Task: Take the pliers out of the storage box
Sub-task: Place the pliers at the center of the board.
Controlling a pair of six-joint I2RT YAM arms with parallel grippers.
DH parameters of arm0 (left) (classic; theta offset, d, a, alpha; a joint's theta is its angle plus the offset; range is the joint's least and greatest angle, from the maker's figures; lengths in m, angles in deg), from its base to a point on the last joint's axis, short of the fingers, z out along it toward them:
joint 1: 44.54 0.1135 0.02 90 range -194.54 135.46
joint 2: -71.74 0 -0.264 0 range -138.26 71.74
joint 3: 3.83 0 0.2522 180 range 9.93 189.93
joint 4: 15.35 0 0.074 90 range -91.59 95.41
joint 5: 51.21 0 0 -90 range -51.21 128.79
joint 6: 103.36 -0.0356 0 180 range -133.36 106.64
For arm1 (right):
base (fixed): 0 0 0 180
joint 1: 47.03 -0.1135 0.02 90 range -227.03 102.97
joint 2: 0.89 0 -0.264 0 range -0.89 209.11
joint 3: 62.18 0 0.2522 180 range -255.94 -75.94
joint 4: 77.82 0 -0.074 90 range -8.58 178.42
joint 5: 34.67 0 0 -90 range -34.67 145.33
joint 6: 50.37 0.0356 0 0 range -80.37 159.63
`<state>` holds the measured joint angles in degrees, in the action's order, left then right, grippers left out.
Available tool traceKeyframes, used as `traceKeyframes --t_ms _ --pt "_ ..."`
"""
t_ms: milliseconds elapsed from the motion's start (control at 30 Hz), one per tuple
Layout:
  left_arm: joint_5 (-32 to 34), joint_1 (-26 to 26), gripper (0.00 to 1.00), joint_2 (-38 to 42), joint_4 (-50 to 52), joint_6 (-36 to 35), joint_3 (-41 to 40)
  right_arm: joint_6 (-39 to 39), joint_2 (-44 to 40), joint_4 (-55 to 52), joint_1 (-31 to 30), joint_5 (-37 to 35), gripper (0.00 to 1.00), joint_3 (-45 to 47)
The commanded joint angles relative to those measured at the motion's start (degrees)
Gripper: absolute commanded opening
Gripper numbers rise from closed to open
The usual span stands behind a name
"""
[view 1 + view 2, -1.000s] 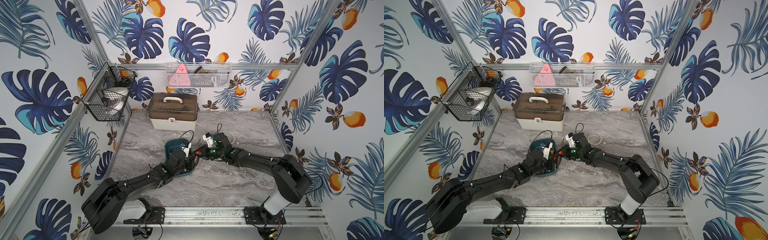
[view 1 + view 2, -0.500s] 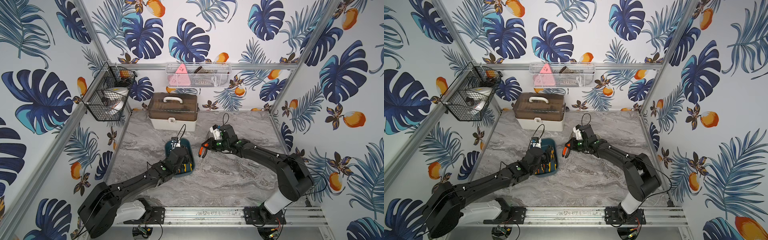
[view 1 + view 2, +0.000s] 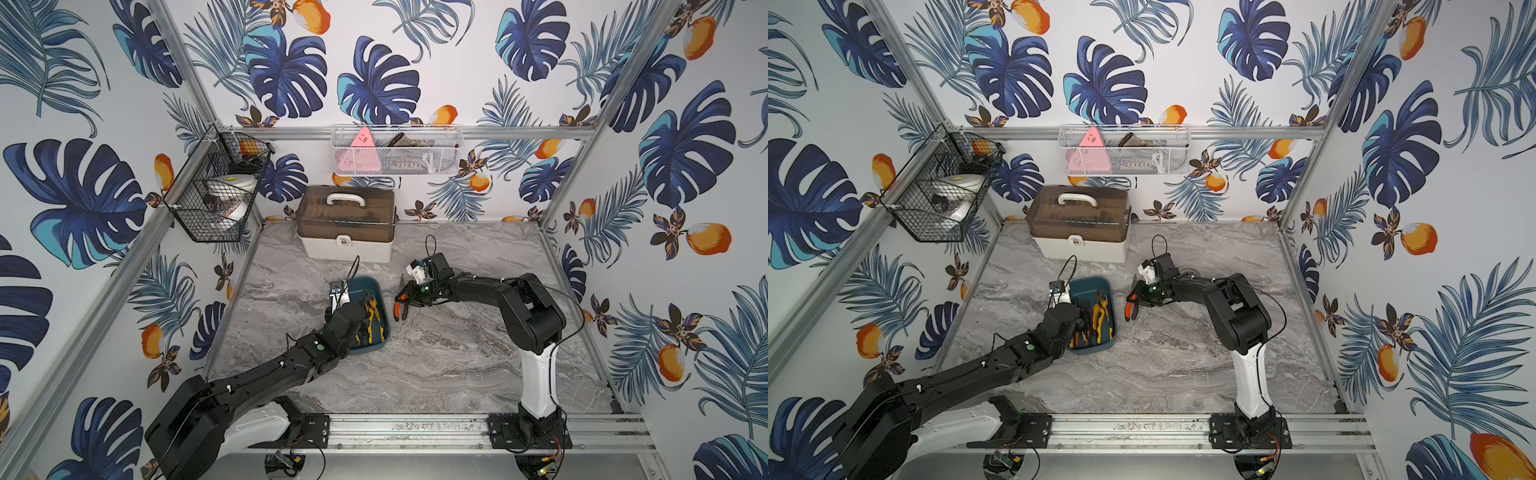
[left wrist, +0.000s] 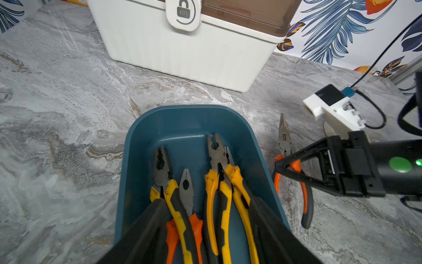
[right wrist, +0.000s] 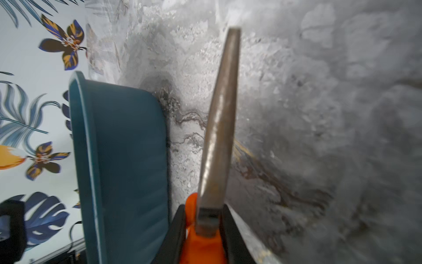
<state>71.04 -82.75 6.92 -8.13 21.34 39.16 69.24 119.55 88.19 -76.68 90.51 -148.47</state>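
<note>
Right gripper (image 3: 409, 296), clamping long-nosed pliers (image 4: 284, 139), is right of the box (image 4: 182, 121). Left gripper (image 4: 205, 219) has spread wide; only its wrist view shows four pliers (image 4: 214, 157) inside.

a robot lab cell: aluminium frame (image 3: 519, 132), leaf-print walls (image 3: 374, 87), arms (image 3: 482, 286) on a rail (image 3: 415, 428).

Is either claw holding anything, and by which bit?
The right gripper clamps the long-nosed pliers near the pivot, where orange handles meet metal. The left gripper is open, holding nothing.
</note>
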Motion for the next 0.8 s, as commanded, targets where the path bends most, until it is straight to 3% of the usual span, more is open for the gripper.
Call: traceKeyframes --t_ms 0,333,433,500,767 --pt "-1.98 0.14 0.65 -1.12 -1.57 -1.29 0.90 0.81 1.99 4.34 0.27 2.94 0.00 -1.08" --pt "-3.72 0.11 0.65 -1.58 -1.36 -1.91 1.49 8.17 2.92 14.41 0.82 1.73 0.01 5.28" --pt "-3.71 0.09 0.65 -1.50 -1.73 -2.01 1.32 8.32 2.22 14.31 0.74 0.33 0.12 6.39" --pt "-3.84 0.09 0.65 -1.78 -1.60 -2.00 1.44 7.57 1.16 12.62 0.74 -1.20 0.25 6.69" --pt "-4.22 0.12 0.65 -2.18 -1.12 -2.00 1.90 5.15 -3.88 6.94 0.78 -7.75 0.50 9.75"
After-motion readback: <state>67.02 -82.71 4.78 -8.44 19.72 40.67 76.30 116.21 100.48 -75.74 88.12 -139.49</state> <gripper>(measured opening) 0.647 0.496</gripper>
